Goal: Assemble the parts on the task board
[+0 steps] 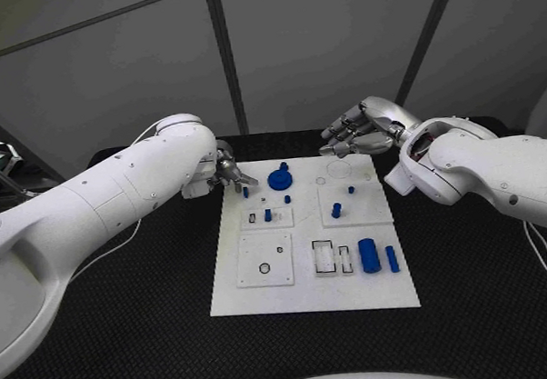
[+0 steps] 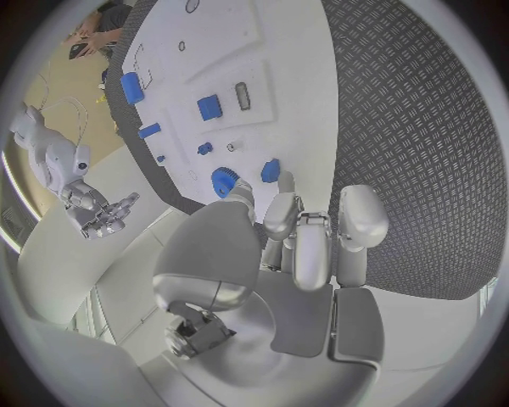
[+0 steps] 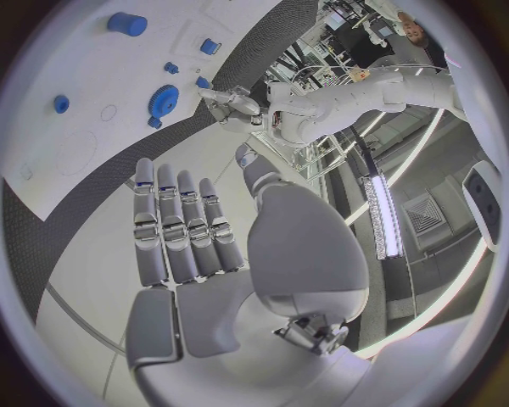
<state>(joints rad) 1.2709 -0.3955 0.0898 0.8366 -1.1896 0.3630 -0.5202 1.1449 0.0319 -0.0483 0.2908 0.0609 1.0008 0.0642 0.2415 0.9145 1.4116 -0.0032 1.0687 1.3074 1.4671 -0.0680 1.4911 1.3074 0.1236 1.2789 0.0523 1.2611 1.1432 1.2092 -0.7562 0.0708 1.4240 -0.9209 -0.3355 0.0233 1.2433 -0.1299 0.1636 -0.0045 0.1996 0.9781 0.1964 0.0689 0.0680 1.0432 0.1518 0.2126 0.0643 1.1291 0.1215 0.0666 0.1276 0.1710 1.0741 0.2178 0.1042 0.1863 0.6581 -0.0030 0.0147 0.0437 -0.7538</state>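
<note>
Blue cylinder (image 1: 369, 255) lies lengthwise on the task board (image 1: 312, 300).

No legible text, label, brand, number or sign appears in any view. The task board (image 1: 313, 290) carries only outlined recesses and blue parts, without readable markings. The arms and hands bear no readable lettering.
</note>
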